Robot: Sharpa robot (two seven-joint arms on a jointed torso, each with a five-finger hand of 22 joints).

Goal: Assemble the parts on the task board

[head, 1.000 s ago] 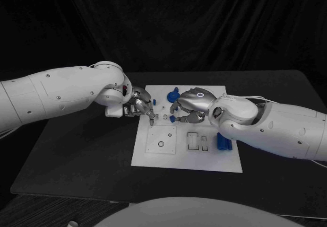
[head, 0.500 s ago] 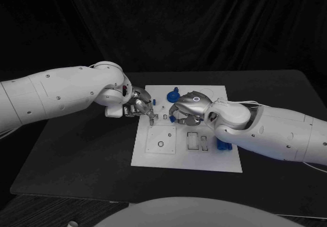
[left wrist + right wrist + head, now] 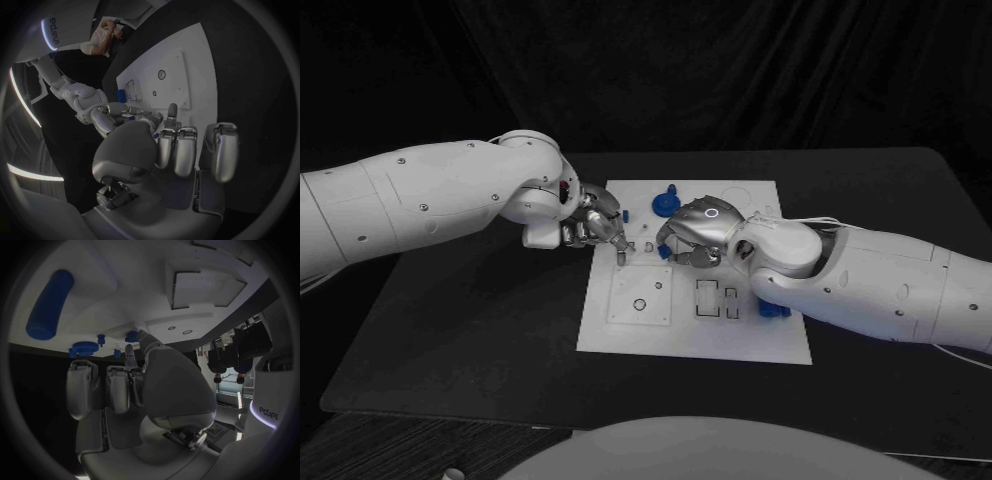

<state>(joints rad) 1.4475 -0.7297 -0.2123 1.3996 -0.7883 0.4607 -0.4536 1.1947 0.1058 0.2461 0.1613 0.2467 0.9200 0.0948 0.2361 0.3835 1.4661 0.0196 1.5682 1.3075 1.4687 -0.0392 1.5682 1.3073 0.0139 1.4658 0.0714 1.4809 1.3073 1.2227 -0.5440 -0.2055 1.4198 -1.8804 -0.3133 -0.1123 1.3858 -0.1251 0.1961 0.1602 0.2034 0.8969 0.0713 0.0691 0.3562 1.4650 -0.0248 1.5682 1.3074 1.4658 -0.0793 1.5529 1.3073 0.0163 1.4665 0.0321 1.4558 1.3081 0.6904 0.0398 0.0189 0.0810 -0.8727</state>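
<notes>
Looking down from the head camera, the white task board [image 3: 692, 340] sits mid-worktop [image 3: 473, 330], and both hands are crowded over its far half. The left hand [image 3: 593, 228] hangs at the board's left edge with its fingers curled down toward the surface; honestly can't tell if it's pinching anything. The right hand [image 3: 692, 240] is hunched over the board's middle, right beside the left one. Its wrist cam shows the fingers [image 3: 119, 385] folded in together, fingertips close to a small blue part [image 3: 130, 336], but whether it's got hold of it isn't clear. A blue gear-like part [image 3: 664, 203] stands near the board's far edge, and a blue cylinder [image 3: 772, 309] lies by the right edge, mostly hidden under the right arm.
</notes>
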